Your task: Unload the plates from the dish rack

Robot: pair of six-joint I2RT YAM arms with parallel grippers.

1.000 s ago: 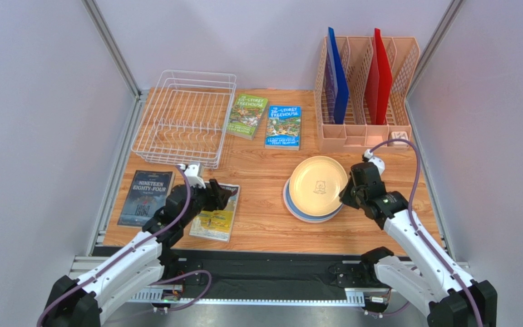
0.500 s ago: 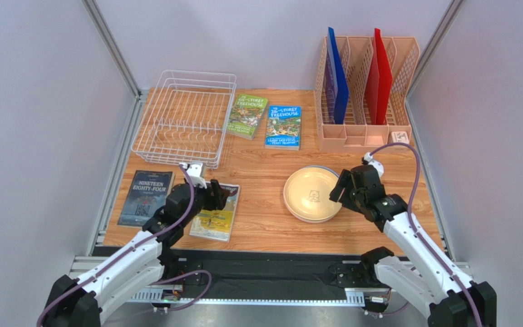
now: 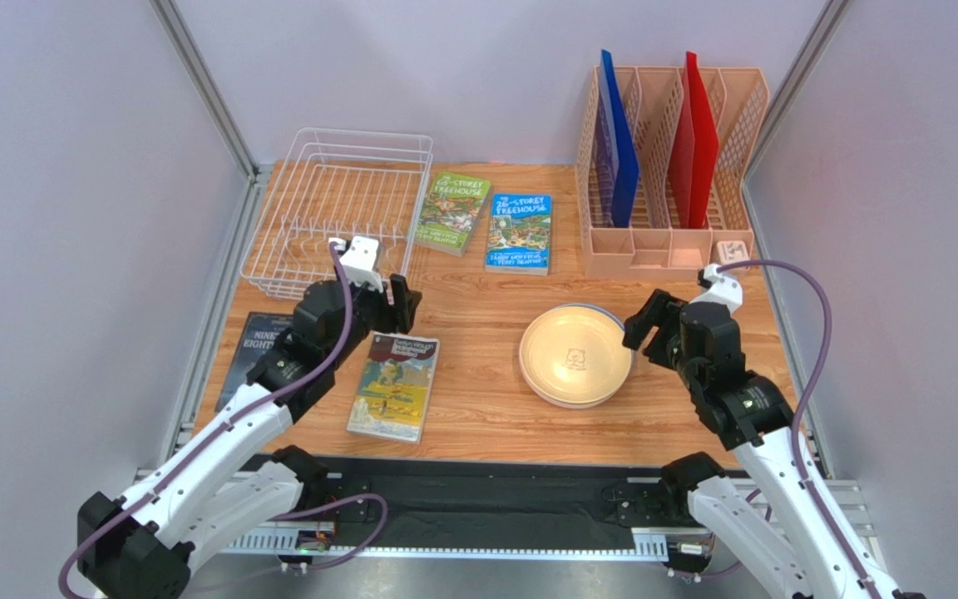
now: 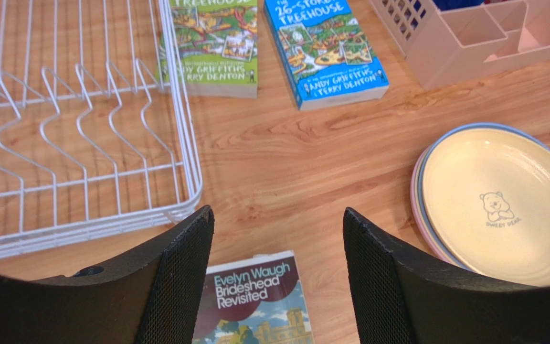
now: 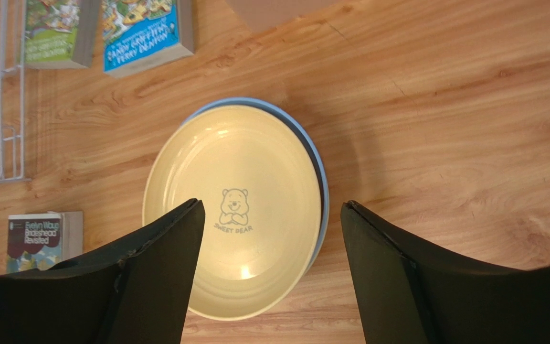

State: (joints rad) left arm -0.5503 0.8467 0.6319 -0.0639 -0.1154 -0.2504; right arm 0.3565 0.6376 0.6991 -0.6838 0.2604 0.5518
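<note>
Right claw [image 5: 271, 207] is hanging released over the stacked plates [image 5: 235, 158], left claw [image 4: 277, 213] gaping by the dish rack [image 4: 184, 136]; best lifting straight up, not nudging them.

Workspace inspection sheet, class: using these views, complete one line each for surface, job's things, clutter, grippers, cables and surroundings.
Surface: wooden table, no damage seen.
Job's things: plates stacked right of centre, cream on top, blue and pink rims beneath; dish rack holds no plates.
Clutter: green Treehouse book, blue Treehouse book, Brideshead Revisited, dark book partly under the left arm, peach organiser with blue folder and red folder.
Grippers: left gripper open, empty, near the rack corner; right gripper open, empty, close to the plates.
Cables: left cable and right cable, purple, looped clear of objects.
Surroundings: pale walls, metal frame posts; nothing else seen.
</note>
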